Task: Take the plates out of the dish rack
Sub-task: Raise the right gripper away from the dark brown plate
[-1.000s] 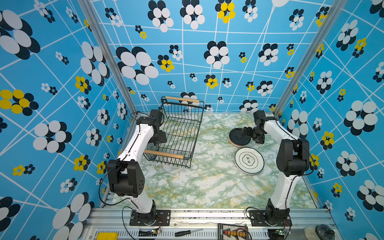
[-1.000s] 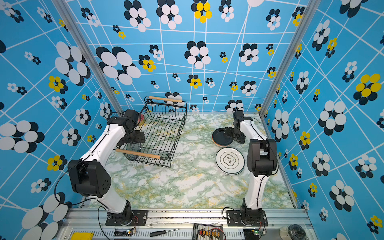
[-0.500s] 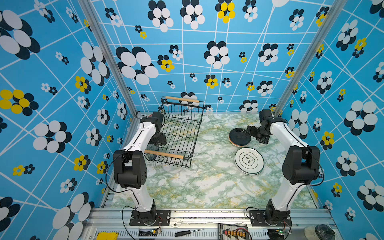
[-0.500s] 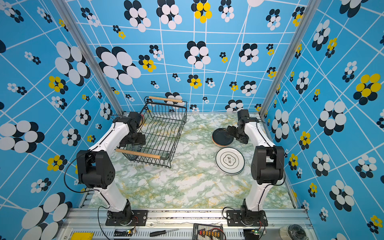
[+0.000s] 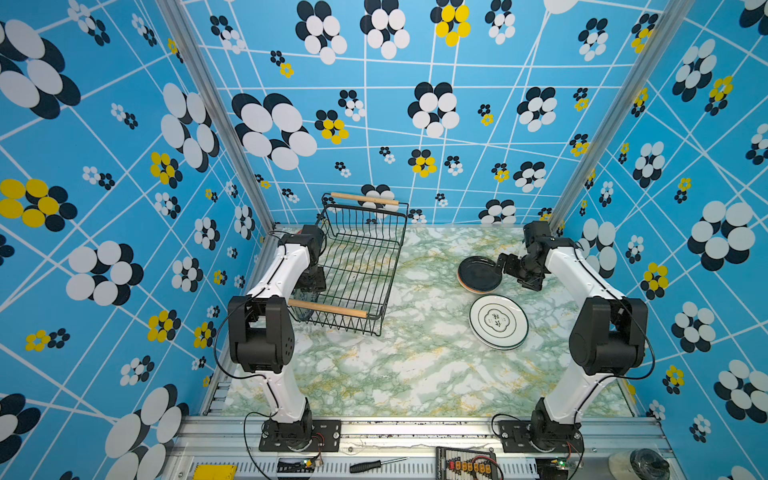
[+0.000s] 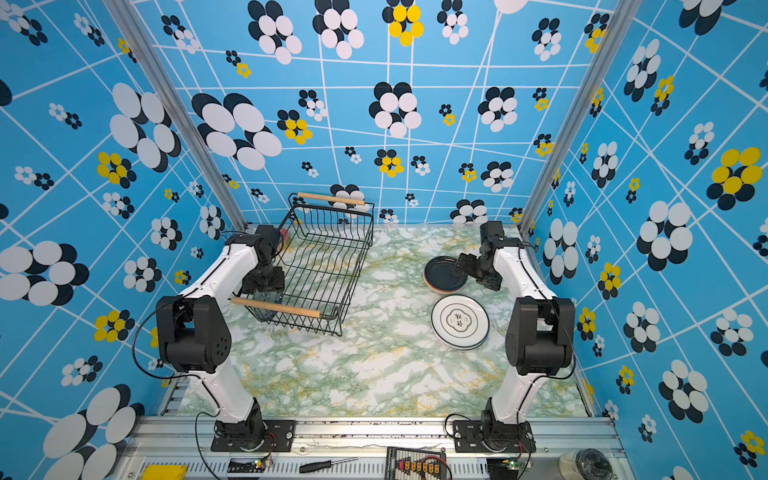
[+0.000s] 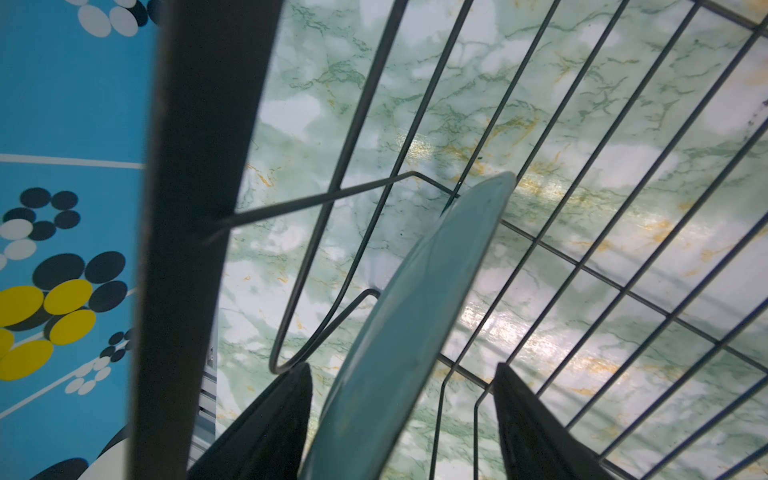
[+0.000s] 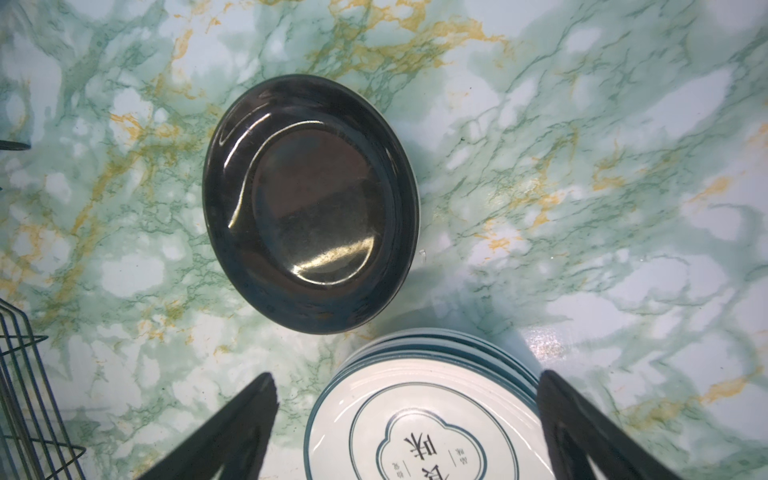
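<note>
Jaws of the left gripper (image 7: 403,368) stand apart astride a teal plate (image 7: 465,232) set on edge in the near left corner of the rack (image 5: 328,308), one finger (image 7: 270,415) close against its face and the other clear of it, so nothing is gripped yet; it is the only plate seen in the rack. On the table (image 5: 415,374) to the right lies a stack of white plates (image 5: 498,322), and just beyond it a black plate (image 5: 478,272) tops a stack with an orange edge, beside which the right gripper (image 8: 406,376) hangs spread wide, holding nothing.
</note>
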{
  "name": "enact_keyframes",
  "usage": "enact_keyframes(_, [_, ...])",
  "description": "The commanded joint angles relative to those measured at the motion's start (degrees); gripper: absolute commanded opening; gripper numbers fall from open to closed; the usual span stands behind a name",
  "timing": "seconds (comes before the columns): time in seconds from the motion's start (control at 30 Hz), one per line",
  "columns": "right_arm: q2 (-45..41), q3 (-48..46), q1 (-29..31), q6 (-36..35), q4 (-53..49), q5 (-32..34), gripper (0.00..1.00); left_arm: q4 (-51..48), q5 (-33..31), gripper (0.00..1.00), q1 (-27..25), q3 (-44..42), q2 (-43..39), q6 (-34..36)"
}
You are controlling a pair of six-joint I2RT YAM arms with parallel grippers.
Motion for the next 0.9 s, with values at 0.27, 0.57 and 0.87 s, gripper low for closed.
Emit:
enact_keyframes(0.27, [-4.2,-2.9,-0.9,-1.3,-1.0,0.5,0.99,-1.6,-1.6,0.56,0.7,-1.4,1.0,0.8])
enact_keyframes(0.57, [-6.3,-5.0,-1.9,-1.7,-1.0,0.5,0.99,-2.3,-2.3,0.38,0.8,-2.1,0.8,0.5])
enact_keyframes(0.87, [-7.8,-5.8,-2.3,-1.9,-1.2,0.4,0.99,-3.4,-2.1,0.24,0.8,-2.0,0.3,0.8])
